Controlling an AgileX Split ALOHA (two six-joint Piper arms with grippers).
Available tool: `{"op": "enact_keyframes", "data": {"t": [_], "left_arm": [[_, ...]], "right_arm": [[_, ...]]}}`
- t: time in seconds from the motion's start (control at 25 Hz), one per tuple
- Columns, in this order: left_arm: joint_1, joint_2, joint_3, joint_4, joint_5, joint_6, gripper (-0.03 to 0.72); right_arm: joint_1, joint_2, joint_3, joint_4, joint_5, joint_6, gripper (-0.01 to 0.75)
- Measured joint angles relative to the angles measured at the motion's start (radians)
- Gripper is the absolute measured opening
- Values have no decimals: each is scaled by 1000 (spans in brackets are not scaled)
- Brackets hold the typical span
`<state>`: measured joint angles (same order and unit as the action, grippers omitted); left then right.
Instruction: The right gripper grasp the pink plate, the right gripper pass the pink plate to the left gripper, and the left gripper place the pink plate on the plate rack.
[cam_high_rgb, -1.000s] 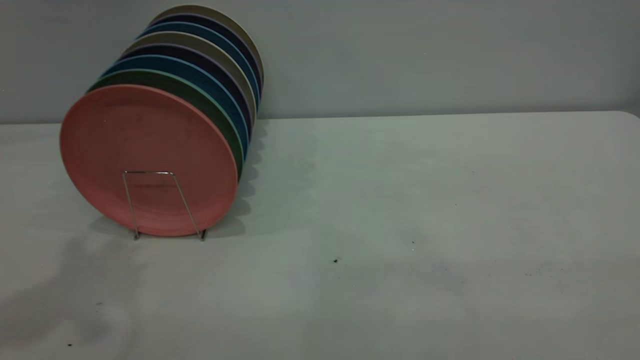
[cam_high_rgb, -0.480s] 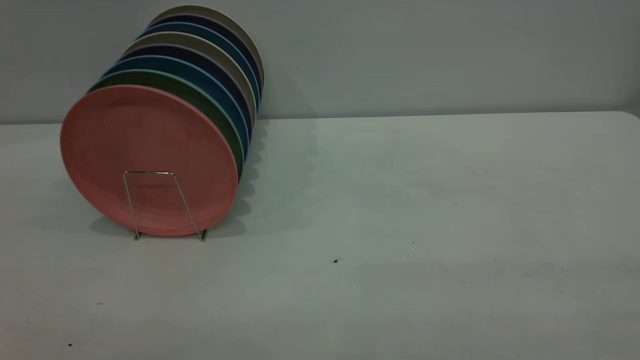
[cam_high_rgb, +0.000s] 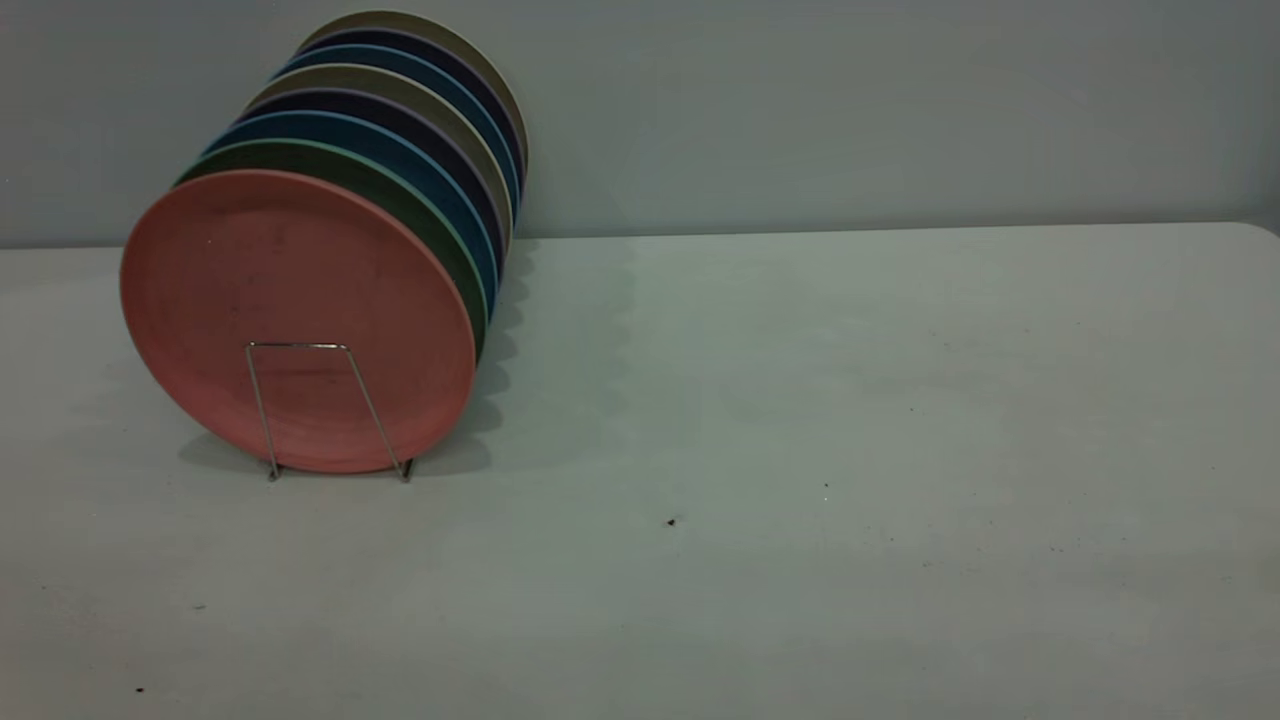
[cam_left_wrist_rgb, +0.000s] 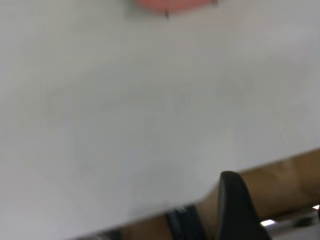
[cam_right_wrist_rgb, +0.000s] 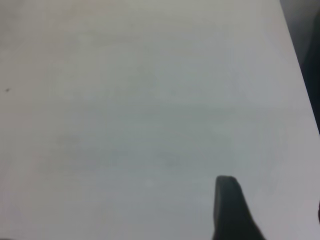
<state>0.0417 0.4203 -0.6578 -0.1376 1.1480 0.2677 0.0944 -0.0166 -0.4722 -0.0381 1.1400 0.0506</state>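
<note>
Both my grippers sit off the table, fingers partly open; the round salmon-pink matte plate (cam_high_rgb: 297, 320) stands frontmost in the thin silver wire rack (cam_high_rgb: 330, 410), so nothing remains but parking.

Exterior view: no arm visible.

Left wrist view: one finger of left tool (cam_left_wrist_rgb: 235, 207) visible, black, matte, rounded blunt tip, widening toward base. Beside it dark ribbed/banded part, blurred, can't ID. No screws or markings discernible.

Right wrist view: one finger of right tool (cam_right_wrist_rgb: 231, 210) visible, black, matte, rounded tip, broadening toward base. Second dark sliver at frame edge, too little to ID. No cables seen.
</note>
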Motion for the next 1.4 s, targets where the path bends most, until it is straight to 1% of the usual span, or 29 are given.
{"op": "enact_keyframes", "data": {"t": [0.12, 0.24, 0.48, 0.68, 1.08, 1.28, 1.4], "left_arm": [[-3, -80, 108, 0, -20, -27, 429], [-9, -160, 165, 0, -13, -44, 429], [-9, -284, 169, 1, -15, -100, 429], [-9, -314, 169, 1, -15, -132, 429], [-9, -328, 169, 1, -15, -134, 429], [-9, -427, 169, 1, -11, -135, 429], [-12, -440, 169, 0, -7, -135, 429]], "right_arm": [[7, 0, 0, 0, 0, 0, 425], [7, 0, 0, 0, 0, 0, 425], [7, 0, 0, 0, 0, 0, 425], [7, 0, 0, 0, 0, 0, 422], [1, 0, 0, 0, 0, 0, 387], [1, 0, 0, 0, 0, 0, 365], [1, 0, 0, 0, 0, 0, 352]]}}
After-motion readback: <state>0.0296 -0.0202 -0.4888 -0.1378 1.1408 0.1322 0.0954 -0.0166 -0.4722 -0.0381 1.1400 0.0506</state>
